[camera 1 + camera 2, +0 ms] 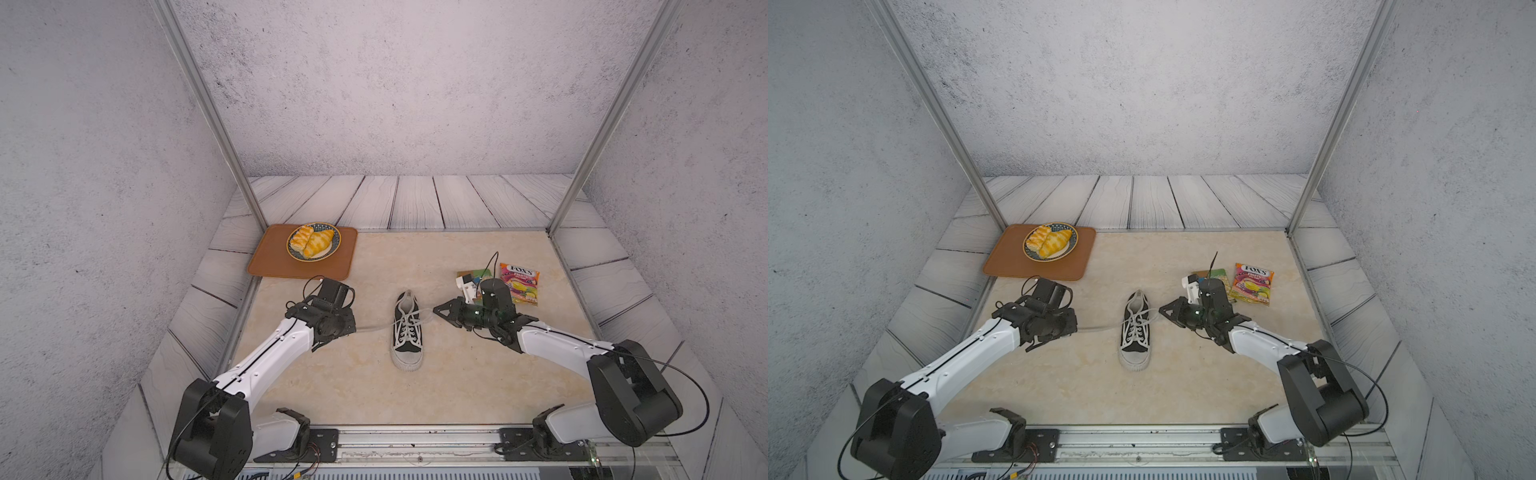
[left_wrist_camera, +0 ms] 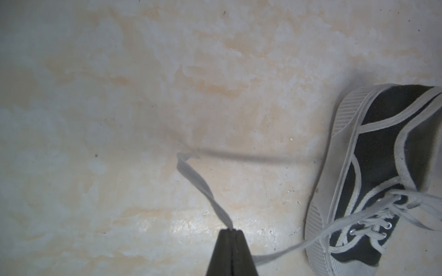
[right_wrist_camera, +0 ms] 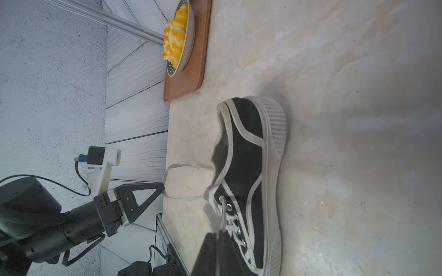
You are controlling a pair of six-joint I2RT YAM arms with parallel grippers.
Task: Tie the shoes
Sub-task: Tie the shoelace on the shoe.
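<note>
The black shoe (image 1: 406, 328) (image 1: 1136, 332) with a white sole stands in the middle of the table, toe toward the near edge. Its white laces are pulled out to both sides. My left gripper (image 2: 231, 230) is shut on one lace (image 2: 198, 181) left of the shoe, and the short free end curls beyond the tips. In the right wrist view that gripper (image 3: 163, 186) holds the lace well above the table. My right gripper (image 1: 434, 309) (image 3: 218, 233) is slightly open at the other lace (image 3: 222, 215), to the right of the shoe.
A brown mat (image 1: 282, 266) with a plate of pastries (image 1: 311, 242) lies at the back left. A Fox's candy bag (image 1: 519, 282) and a green packet (image 1: 478, 275) lie behind the right arm. Metal posts (image 1: 216, 120) and walls enclose the table.
</note>
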